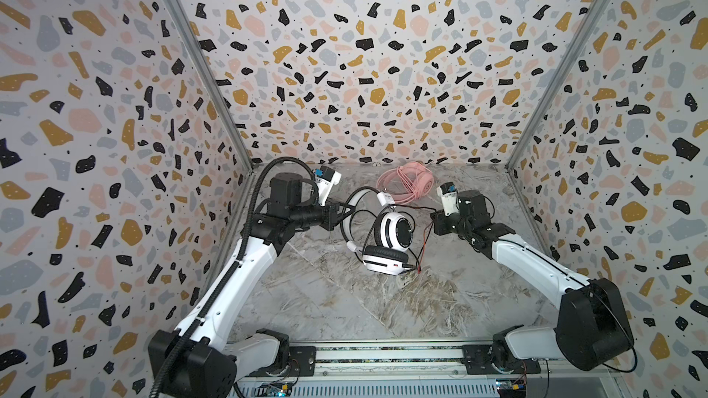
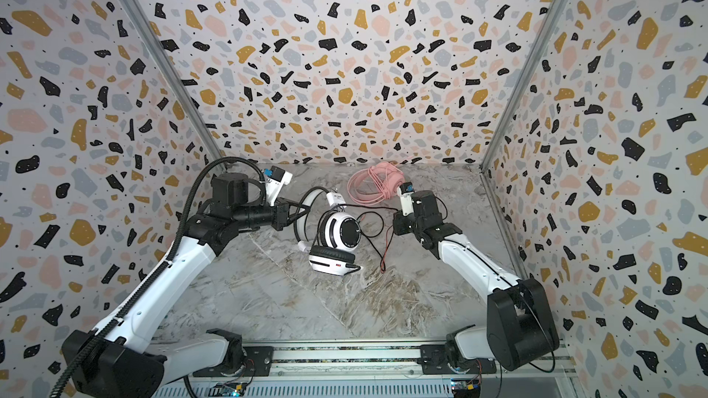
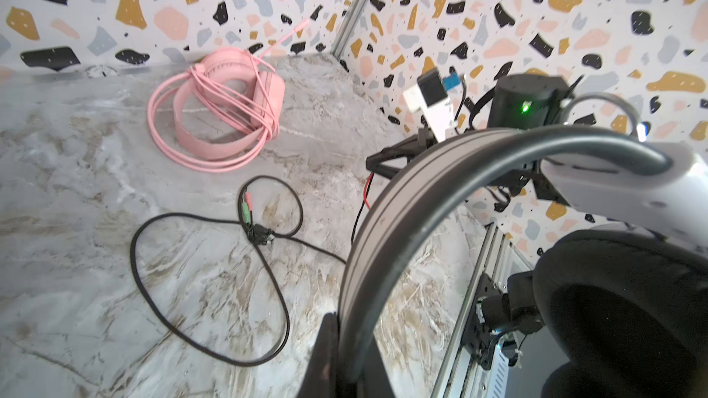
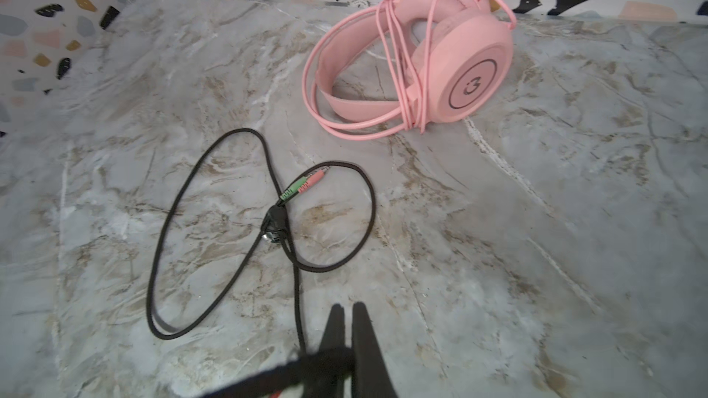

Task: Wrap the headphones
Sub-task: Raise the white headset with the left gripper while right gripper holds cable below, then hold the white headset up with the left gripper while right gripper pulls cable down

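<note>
Roughly half done: the pink headset (image 1: 406,185) lies cable-bound at the back of the bench (image 1: 344,300), while the left tool (image 1: 343,213) clamps the band of the white headset (image 1: 394,231) and the clenched right tool (image 4: 348,310) seemingly pinches its black cable (image 4: 295,285), which is mostly loose on the bench.

The left arm (image 1: 245,266) and right arm (image 1: 536,262) are white shells with black joints; a ribbed black hose (image 1: 251,204) follows the left one. Behind the slim black jaws of the right gripper (image 4: 348,306) sit a thin red wire (image 3: 367,193) and a white, blue-tagged camera block (image 1: 448,197).
</note>
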{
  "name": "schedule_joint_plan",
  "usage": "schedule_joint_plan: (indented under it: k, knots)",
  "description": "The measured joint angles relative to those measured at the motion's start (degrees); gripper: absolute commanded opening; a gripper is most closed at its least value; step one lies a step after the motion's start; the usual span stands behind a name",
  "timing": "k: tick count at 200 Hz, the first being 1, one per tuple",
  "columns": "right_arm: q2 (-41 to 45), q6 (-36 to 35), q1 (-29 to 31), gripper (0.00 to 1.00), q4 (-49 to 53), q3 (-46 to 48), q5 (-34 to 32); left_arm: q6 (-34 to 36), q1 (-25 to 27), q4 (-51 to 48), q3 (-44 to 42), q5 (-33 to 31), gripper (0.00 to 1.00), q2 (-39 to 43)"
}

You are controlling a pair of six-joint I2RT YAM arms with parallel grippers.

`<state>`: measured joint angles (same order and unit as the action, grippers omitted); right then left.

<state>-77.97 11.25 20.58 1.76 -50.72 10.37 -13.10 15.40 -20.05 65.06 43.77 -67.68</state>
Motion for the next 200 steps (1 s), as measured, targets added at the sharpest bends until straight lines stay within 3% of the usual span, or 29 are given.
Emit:
schedule_joint_plan:
  k: [47, 109, 149, 185, 200]
  knots:
    - [-0.02, 3.13, -2.58, 0.0, -7.76, 2.19, 8.57, -6.67, 0.0, 6.75, 0.35, -0.11, 0.0, 1.55]
    - [-3.67, 5.64, 6.88, 0.05, -18.25, 2.45, 16.76, -22.86, 0.04, 24.17, -0.15, -3.91, 0.0, 1.55]
    - [-8.37, 10.08, 9.25, 0.2, -30.18, 2.43, 23.04, -28.83, 0.17, 29.0, 0.42, -7.61, 0.0, 0.57]
    - [-17.88, 13.11, 9.64, 0.44, -37.77, -2.16, 26.51, -29.38, 0.55, 25.79, 9.86, -9.03, 0.0, -1.92]
    - [-21.99, 14.21, 9.9, 0.48, -40.87, -4.59, 27.93, -29.31, 0.63, 24.26, 13.49, -9.16, 0.0, -2.73]
